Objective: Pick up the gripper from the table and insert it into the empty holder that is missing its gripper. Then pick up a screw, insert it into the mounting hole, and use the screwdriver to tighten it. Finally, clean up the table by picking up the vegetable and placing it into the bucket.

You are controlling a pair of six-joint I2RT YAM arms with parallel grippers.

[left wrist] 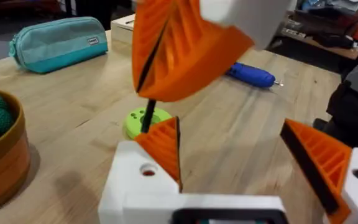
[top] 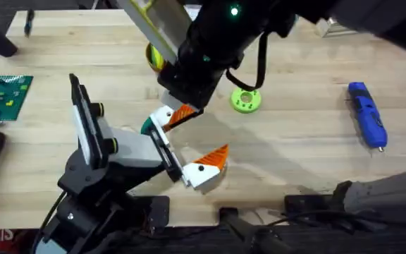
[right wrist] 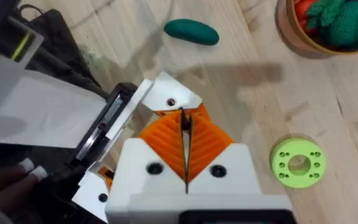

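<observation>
The holder is the white mount on the left arm. The gripper, an orange wedge on a white base with an open hole, sits in its left slot. The matching finger with a black dot stands apart, so my left gripper is open with nothing between. My right gripper hangs just over the hole, shut on a thin black screw pointing down. The blue screwdriver lies at the right. A dark green vegetable lies on the table near the bucket.
A green disc with holes lies just right of the right gripper. The bucket holds knitted vegetables. A teal pouch lies far back. A green board with small parts sits at the left edge.
</observation>
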